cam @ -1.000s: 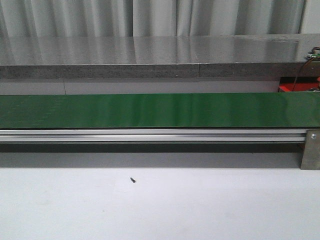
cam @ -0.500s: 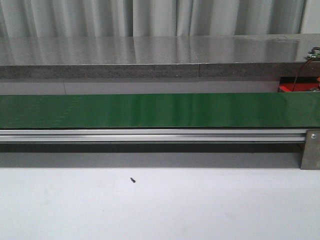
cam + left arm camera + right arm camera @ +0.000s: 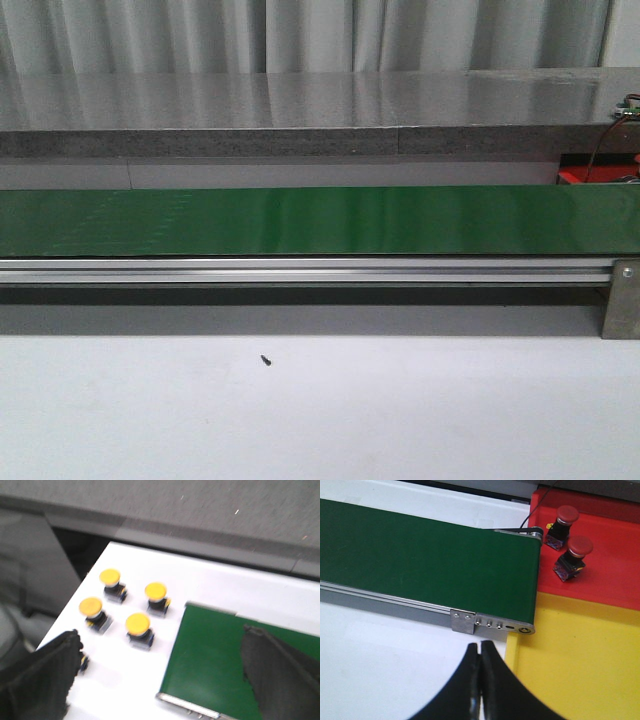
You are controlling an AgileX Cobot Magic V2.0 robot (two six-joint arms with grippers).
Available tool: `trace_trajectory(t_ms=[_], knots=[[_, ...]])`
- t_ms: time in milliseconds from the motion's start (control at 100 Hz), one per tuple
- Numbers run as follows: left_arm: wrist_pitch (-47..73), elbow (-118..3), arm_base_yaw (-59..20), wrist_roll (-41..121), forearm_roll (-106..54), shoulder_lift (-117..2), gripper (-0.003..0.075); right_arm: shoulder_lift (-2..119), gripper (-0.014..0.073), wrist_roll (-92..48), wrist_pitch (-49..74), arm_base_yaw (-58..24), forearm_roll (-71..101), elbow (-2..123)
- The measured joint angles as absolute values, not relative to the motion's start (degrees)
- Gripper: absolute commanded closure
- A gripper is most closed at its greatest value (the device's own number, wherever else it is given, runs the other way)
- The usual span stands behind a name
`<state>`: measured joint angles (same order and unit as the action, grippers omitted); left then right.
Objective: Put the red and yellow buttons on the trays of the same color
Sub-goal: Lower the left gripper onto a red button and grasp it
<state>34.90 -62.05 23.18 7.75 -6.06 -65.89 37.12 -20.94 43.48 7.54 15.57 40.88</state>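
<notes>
Several yellow buttons [image 3: 137, 624] stand on the white table beside the end of the green belt [image 3: 215, 660]; one more peeks out from behind a left finger [image 3: 50, 670]. My left gripper [image 3: 161, 632] hangs open above them, its jaws wide apart and holding nothing. In the right wrist view two red buttons [image 3: 580, 546] sit on the red tray [image 3: 615, 565]. The yellow tray [image 3: 575, 670] beside it shows no button. My right gripper [image 3: 480, 646] is shut and holds nothing, over the table edge next to the yellow tray. Neither gripper shows in the front view.
The green conveyor belt [image 3: 320, 220] runs across the front view on an aluminium rail [image 3: 300, 270]. A small black screw [image 3: 266, 360] lies on the white table. A grey ledge [image 3: 300, 110] and curtain stand behind. The belt's end bracket [image 3: 490, 624] is near my right fingertips.
Faint marks on the belt's surface drift to the right in the front view. Nothing else there has moved.
</notes>
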Motion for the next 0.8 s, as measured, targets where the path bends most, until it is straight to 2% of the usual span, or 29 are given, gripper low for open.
trace_trajectory(t_ms=[130,290,800], knots=[[42.29,-67.75,28.74,5.66,-3.13,-74.54,0.0101,37.12,0.0662,-20.94,43.48,7.54,15.67,40.88],[43.83,-70.83,33.66,3.23,-1.05,-82.74,0.0101,37.12,0.0662,-20.94,43.48,7.54,15.67,40.88],[39.79,-72.33,35.27,-0.93,6.82,-97.34,0.0101,37.12,0.0662,-20.94,43.48,7.54,15.67,40.88]])
